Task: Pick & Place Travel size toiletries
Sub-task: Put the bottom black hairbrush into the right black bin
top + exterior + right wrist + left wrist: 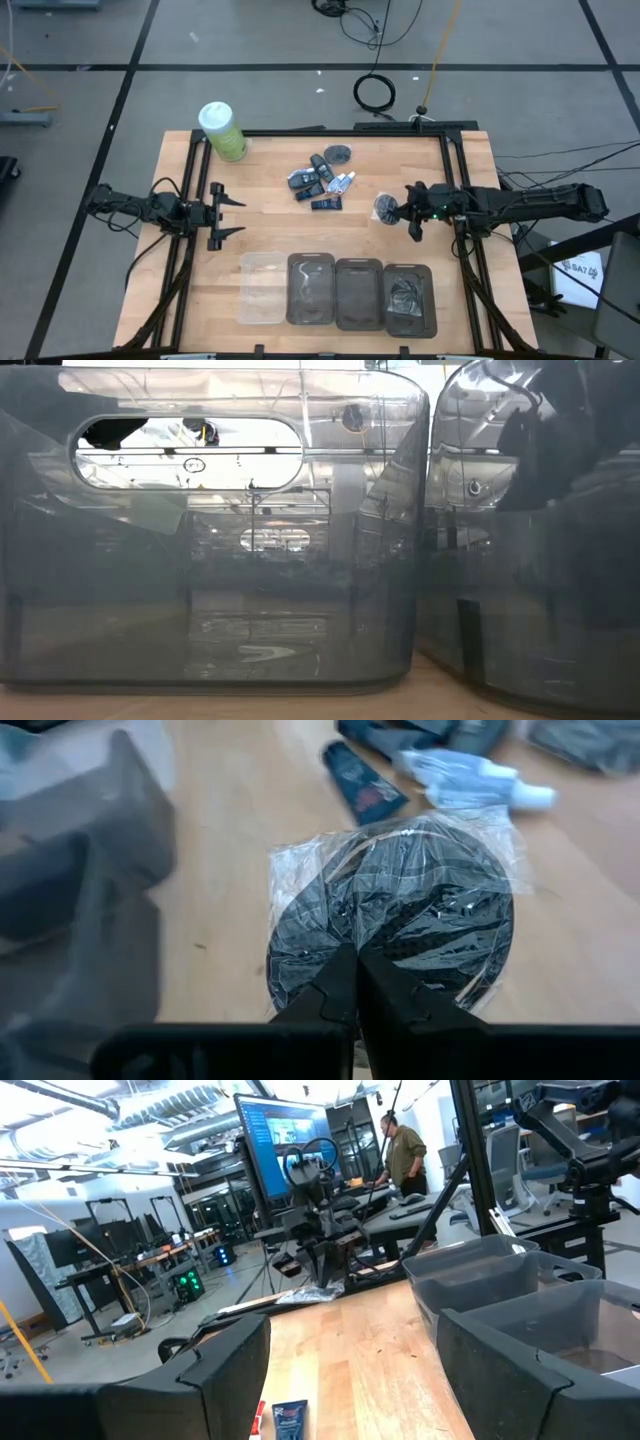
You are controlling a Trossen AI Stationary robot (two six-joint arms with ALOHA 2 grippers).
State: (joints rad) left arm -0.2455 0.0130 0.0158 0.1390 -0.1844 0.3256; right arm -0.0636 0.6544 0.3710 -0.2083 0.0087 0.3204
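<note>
The travel size toiletries (320, 183) lie in a loose pile at the table's middle: navy tubes (362, 782) and white-and-blue ones (465, 775). One small blue tube (290, 1418) shows past my left gripper's fingers. My left gripper (228, 216) stands open at the table's left, clear of everything. My right gripper (410, 212) is shut at the right of the pile. Its fingertips (340, 970) sit at the rim of a round black packet in clear wrap (400, 905) that is held up off the wood. My right gripper's shut fingertips (375, 975) slant down from the table's right side and overlap the near edge of the packet's clear wrap (330, 935). They hold it. The packet hangs above the table.
Several bins line the near edge: a clear one (262, 288) and three grey ones (358, 293), which fill the low view (200, 560). A green canister with a white lid (222, 130) stands at the far left. A second round black packet (340, 152) lies beyond the pile.
</note>
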